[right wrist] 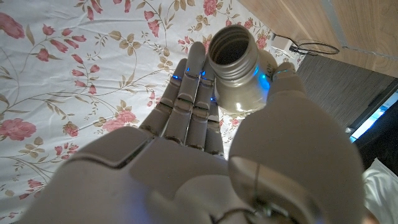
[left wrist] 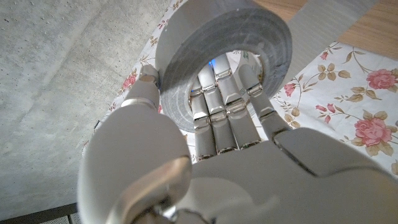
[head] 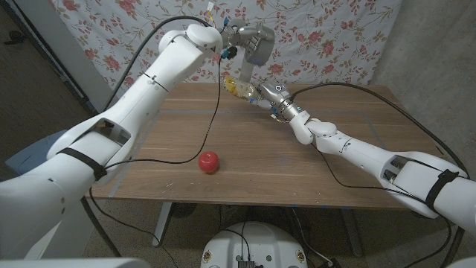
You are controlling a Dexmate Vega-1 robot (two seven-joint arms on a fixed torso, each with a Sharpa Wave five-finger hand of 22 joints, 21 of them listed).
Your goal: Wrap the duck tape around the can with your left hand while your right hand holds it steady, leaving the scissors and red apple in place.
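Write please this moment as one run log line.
left hand: holds duck tape, raised | right hand: grips can | red apple: on table, untouched

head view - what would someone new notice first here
Both arms meet at the far middle of the table: the left hand holds a roll of grey tape high, its strip running down to a can gripped by the right hand. A red apple sits alone near the table's front edge.
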